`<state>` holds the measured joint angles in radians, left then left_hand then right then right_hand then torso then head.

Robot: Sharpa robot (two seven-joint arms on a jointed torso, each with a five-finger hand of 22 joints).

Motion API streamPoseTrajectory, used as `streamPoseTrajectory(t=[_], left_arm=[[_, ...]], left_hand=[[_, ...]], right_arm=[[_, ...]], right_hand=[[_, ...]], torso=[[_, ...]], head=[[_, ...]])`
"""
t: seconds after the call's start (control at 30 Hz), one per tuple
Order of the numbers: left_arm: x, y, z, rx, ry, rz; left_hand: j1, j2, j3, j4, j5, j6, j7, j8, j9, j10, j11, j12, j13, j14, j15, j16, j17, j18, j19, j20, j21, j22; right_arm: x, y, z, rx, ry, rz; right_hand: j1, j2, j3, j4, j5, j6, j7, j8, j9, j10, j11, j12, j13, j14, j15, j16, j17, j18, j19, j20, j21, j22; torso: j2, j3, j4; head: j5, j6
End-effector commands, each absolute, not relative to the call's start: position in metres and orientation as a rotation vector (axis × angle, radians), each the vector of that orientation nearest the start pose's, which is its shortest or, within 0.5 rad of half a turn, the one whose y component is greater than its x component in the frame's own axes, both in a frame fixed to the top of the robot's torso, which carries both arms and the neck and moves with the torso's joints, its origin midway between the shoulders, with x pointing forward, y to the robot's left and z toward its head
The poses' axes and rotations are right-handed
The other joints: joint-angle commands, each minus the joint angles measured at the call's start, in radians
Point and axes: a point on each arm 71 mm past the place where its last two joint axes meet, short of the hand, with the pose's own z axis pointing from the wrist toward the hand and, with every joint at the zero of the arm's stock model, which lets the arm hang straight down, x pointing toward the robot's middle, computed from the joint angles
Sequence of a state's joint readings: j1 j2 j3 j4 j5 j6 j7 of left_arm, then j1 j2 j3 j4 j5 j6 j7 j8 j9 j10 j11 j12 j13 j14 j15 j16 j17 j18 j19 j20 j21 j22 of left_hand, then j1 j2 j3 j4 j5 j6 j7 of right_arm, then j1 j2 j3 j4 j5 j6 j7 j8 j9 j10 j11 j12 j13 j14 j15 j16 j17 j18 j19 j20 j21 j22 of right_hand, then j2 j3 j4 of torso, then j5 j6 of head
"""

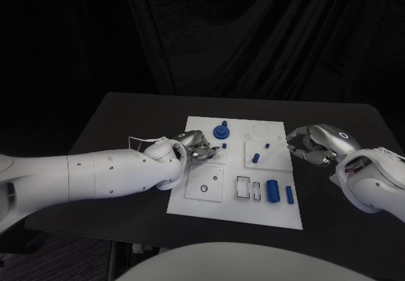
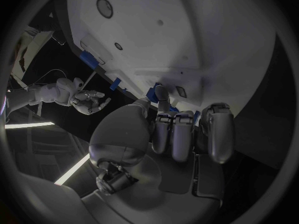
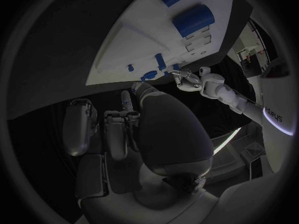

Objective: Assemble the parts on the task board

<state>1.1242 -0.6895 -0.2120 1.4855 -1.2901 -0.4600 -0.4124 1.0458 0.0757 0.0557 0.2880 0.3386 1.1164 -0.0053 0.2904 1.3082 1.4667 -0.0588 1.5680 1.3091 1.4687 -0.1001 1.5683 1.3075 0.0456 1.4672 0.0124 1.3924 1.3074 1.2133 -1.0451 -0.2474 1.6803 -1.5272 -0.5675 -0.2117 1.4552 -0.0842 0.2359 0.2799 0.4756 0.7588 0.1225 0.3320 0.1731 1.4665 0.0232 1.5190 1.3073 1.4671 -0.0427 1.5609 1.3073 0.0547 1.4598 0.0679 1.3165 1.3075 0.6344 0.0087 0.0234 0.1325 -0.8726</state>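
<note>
- White task board (image 1: pixel 278 213) lies in the middle of the black table (image 1: pixel 110 117), its long axis running from the table's near edge toward the far edge.
- Large blue cylinder (image 1: pixel 273 190) lies flat near the board's near right corner, long axis pointing near-to-far; a slimmer blue pin (image 1: pixel 289 195) lies just beside it on the right-edge side, parallel.
- Two rectangular slots (image 1: pixel 248 188) sit just left of the large cylinder; what is in them cannot be told.
- Short blue peg (image 1: pixel 256 157) sits on a raised square plate toward the board's right edge; a tiny blue piece (image 1: pixel 267 144) lies farther back on that plate.
- Round blue part (image 1: pixel 222 130) with a stem stands near the board's far edge, left of centre.
- Left hand (image 1: pixel 198 146) is over the board's left edge, fingers curled in close; the left wrist view shows a blue part (image 2: pixel 153 92) at its fingertips (image 2: pixel 162 92), but whether it grips it I cannot tell.
- Right hand (image 1: pixel 314 144) is just off the board's right edge over the table, fingers curled inward, nothing seen in them.
</note>
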Motion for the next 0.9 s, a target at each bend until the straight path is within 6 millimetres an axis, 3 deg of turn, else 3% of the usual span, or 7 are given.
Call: streamPoseTrajectory(t=[0.03, 0.9], left_arm=[[0.4488, 0.1569, -0.2852, -0.156, 1.934, -0.512], [0.4480, 0.1605, -0.2853, -0.160, 1.939, -0.504]], left_hand=[[0.015, -0.006, 0.001, -0.004, -0.007, -0.004, 0.000, 0.002, 0.014, 0.104, -0.007, 0.003, 0.262, 0.102, -0.007, 0.003, 0.263, -0.004, 0.025, -0.005, -0.003, 0.209], [0.084, -0.014, 0.020, -0.008, 0.002, -0.002, -0.003, -0.001, 0.014, 0.104, -0.009, 0.003, 0.262, 0.102, -0.008, 0.003, 0.263, -0.004, 0.025, -0.006, -0.003, 0.209]], right_arm=[[0.4255, -0.2635, -0.2250, -0.069, 1.635, 0.472], [0.4255, -0.2636, -0.2260, -0.070, 1.639, 0.471]], right_hand=[[-0.006, -0.001, 0.007, 0.001, 0.004, 0.007, 0.003, 0.005, -0.001, 0.052, 0.007, -0.006, 0.194, 0.099, 0.005, -0.005, 0.248, 0.003, 0.003, 0.001, -0.006, 0.186], [-0.006, -0.001, 0.007, 0.001, 0.004, 0.007, 0.003, 0.005, -0.001, 0.052, 0.007, -0.006, 0.194, 0.099, 0.005, -0.005, 0.248, 0.003, 0.003, 0.001, -0.006, 0.186]], torso=[[0.001, -0.0002, 0.0000], [0.001, -0.0008, 0.0004]], head=[[0.000, 0.000], [0.006, 0.000]])
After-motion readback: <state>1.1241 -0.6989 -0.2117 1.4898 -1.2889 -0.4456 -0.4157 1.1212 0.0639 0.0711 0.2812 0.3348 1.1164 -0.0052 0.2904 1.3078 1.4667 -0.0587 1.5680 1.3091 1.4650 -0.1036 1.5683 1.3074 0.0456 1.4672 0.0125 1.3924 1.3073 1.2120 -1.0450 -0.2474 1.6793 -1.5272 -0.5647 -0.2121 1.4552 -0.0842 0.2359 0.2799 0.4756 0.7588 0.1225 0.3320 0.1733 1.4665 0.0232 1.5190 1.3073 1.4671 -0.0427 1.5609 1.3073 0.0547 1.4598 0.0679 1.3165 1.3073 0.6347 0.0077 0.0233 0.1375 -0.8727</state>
